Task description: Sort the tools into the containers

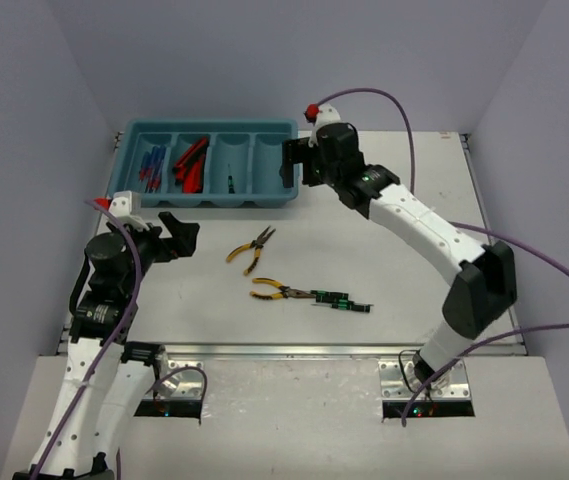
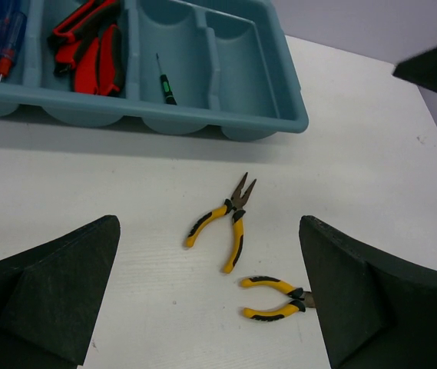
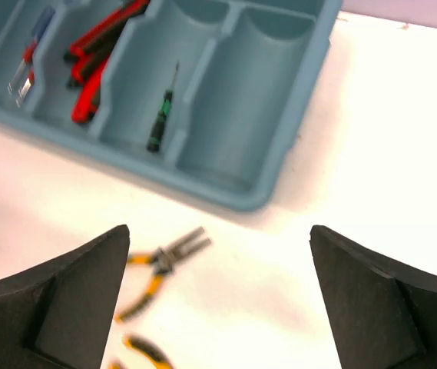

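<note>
Below centre of the overhead view, lying left-right: precision screwdrivers (image 1: pixel 342 300) and pliers (image 1: pixel 279 290), nose rightward. Just above, second pliers (image 1: pixel 252 248) diagonal, nose toward upper right. Facing these, left gripper (image 1: pixel 184 230) spread, empty, likely lining up a pick. Upper left, tray (image 1: pixel 264 204); by its right end, right gripper (image 1: pixel 287 163) splayed, empty.

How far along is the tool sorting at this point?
Done: blue/red screwdrivers, utility knives and one precision screwdriver lie in separate tray compartments. In hand: nothing; left gripper and right gripper are open, empty. Left: two yellow pliers and precision screwdrivers on the table.
</note>
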`<state>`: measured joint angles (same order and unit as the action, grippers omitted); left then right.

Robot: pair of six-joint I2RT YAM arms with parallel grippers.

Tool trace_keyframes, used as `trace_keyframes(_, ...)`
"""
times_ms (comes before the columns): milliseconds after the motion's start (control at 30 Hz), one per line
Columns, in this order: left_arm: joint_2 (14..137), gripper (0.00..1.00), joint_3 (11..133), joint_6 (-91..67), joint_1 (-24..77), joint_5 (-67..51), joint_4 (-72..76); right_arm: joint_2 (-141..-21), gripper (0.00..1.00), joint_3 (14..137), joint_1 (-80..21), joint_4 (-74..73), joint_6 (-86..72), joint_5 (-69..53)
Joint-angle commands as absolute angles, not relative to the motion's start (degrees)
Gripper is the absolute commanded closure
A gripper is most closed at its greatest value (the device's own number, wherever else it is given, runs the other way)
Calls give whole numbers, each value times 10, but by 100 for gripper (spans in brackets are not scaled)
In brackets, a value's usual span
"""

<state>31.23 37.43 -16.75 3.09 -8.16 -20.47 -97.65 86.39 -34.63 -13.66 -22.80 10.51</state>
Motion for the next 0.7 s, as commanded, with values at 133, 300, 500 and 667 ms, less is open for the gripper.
trace_keyframes(133,312,0,374,-163,38,-94,-186,-822,13,624,-373,-281,-55,17)
trace_keyframes(300,320,0,374,-163,38,-101,-185,-799,34,540,-431,-337,-9,79)
trace_keyframes(500,319,0,372,-163,40,-107,-183,-840,56,508,-443,-333,21,109)
trace_keyframes(667,317,0,369,-163,44,-103,-181,-878,58,502,-443,-313,33,102)
